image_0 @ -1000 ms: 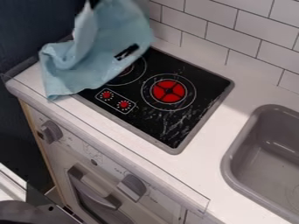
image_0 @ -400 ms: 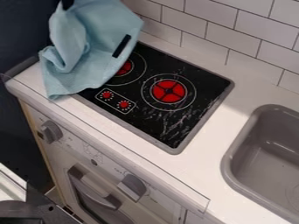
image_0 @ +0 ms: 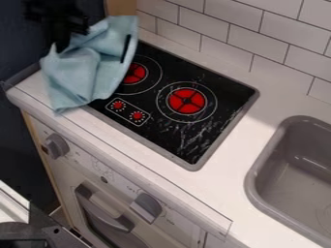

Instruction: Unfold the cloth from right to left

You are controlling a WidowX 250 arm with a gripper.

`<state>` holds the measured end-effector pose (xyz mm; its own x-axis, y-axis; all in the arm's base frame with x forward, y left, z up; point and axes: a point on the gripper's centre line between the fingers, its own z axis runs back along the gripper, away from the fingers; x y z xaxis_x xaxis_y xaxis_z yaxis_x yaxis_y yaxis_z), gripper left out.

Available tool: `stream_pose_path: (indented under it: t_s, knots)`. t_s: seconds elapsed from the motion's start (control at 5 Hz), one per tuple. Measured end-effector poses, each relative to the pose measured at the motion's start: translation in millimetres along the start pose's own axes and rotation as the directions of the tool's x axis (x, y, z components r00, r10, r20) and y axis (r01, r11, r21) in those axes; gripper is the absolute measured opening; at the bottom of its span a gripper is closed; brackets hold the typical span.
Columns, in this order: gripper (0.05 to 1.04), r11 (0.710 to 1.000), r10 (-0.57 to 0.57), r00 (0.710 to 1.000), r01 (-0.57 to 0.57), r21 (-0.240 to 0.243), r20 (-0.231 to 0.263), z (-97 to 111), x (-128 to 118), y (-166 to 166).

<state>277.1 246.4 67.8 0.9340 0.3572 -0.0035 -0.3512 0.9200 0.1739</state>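
At the upper left, the black gripper (image_0: 62,47) is low against the dark background, shut on the left upper part of the light blue cloth (image_0: 97,72). The cloth is bunched, with raised folds beside the gripper and an upper corner standing up to its right. Its lower end rests on the counter's left end and the stove's left edge, covering part of the left burner's surround. A dark strip shows near the cloth's right edge.
The black stovetop (image_0: 213,116) has red burners and a grey rim. A grey sink (image_0: 259,169) is set in the counter at right. White tiled wall (image_0: 259,29) rises behind, and oven knobs (image_0: 146,207) protrude from the front.
The gripper has come down into view at the upper left, and the raised part of the cloth has sunk with it. More of the left burner shows; the cloth's lower end has barely shifted.
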Motion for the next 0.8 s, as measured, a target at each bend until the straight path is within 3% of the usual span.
stream_pose_path:
  t_s: [0.2,0.4,0.6,0.8]
  knots:
    - [0.055,0.999,0.042,0.999,-0.042,0.016,0.009,9,-26,-2]
    - [0.07,0.99,0.141,0.988,-0.139,0.034,-0.062,1,-55,9]
    - [0.223,0.992,0.124,0.991,-0.125,-0.023,-0.056,-1,-56,7]
    - [0.479,0.992,0.1,0.994,-0.102,-0.072,-0.038,-5,-54,-3]
